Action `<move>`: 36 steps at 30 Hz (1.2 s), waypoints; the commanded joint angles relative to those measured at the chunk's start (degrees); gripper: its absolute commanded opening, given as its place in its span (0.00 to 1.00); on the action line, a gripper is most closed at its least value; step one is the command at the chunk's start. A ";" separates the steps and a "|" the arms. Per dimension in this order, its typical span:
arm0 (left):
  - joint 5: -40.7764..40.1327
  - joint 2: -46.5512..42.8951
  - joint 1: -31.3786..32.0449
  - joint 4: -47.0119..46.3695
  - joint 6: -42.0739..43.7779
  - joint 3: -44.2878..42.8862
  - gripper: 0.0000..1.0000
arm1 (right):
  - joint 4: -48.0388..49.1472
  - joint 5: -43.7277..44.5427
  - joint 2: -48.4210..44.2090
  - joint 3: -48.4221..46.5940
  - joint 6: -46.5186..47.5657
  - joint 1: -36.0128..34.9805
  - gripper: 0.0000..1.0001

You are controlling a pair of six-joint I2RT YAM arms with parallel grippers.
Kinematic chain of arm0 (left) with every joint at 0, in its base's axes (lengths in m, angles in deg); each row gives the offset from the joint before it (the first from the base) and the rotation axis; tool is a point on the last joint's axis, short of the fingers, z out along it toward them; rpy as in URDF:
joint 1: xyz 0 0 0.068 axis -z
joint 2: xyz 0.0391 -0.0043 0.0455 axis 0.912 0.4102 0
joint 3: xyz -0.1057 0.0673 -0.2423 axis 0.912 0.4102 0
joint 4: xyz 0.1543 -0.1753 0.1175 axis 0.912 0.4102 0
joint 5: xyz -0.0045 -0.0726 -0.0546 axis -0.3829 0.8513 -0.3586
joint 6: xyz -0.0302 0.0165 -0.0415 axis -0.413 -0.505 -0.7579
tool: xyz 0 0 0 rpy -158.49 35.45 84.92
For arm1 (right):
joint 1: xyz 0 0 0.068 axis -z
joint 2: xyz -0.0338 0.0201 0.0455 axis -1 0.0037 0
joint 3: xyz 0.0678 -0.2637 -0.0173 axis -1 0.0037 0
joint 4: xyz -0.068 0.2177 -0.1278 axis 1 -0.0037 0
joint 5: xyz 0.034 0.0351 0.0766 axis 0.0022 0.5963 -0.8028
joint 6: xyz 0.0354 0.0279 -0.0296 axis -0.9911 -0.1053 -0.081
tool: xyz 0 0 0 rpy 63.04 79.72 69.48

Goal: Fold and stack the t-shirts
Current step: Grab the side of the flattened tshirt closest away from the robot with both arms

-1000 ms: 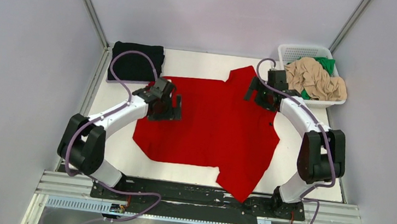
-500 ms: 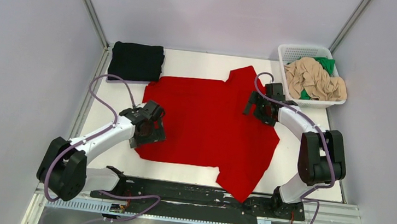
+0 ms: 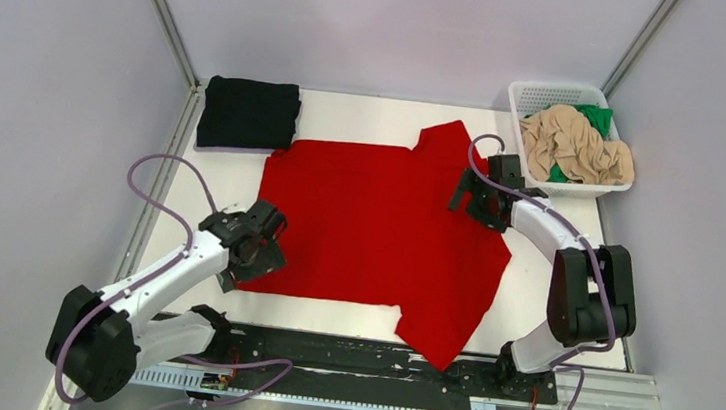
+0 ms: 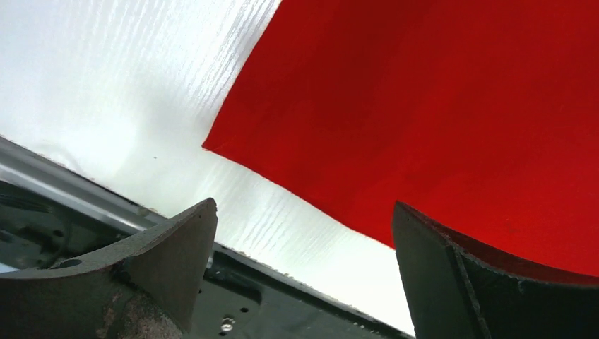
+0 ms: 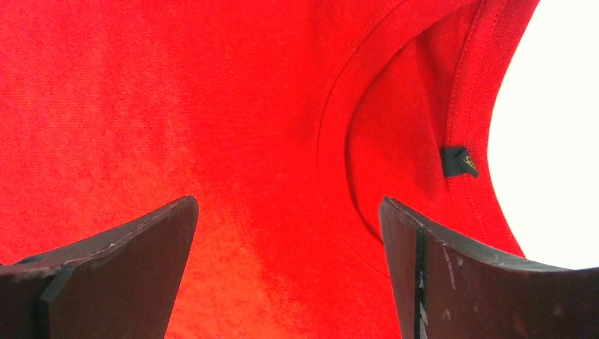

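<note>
The red t-shirt (image 3: 378, 217) lies spread flat across the middle of the table, one sleeve towards the near edge and its collar at the right. My left gripper (image 3: 262, 254) is open and empty just above the shirt's near left corner (image 4: 212, 145), jaws wide apart (image 4: 304, 236). My right gripper (image 3: 463, 190) is open and empty low over the red cloth beside the collar (image 5: 339, 106), jaws wide apart (image 5: 289, 236). The black t-shirt (image 3: 249, 114) lies folded at the back left. The beige t-shirt (image 3: 575, 150) and the green t-shirt (image 3: 596, 117) lie crumpled in the basket.
The white lattice basket (image 3: 541, 92) stands at the back right corner. The black base rail (image 3: 345, 354) runs along the near edge and also shows in the left wrist view (image 4: 282, 296). Grey walls close in the left, right and back sides. A black size tag (image 5: 459, 161) sits inside the collar.
My left arm has swung back from the shirt's far left part to its near left corner. The right gripper has barely moved. The shirt's near left corner is now spread out.
</note>
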 commanded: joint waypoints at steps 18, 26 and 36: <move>-7.44 3.12 -0.03 -13.42 -21.39 9.49 0.67 | 2.00 0.93 -4.51 1.25 -0.87 0.78 1.00; -8.38 3.60 -0.05 -15.29 -21.61 9.66 0.18 | 0.69 2.76 -6.75 2.11 -1.24 1.16 1.00; -7.41 0.49 -0.04 -18.67 -16.87 10.60 0.00 | -14.81 2.10 -16.70 4.65 -1.35 -0.62 1.00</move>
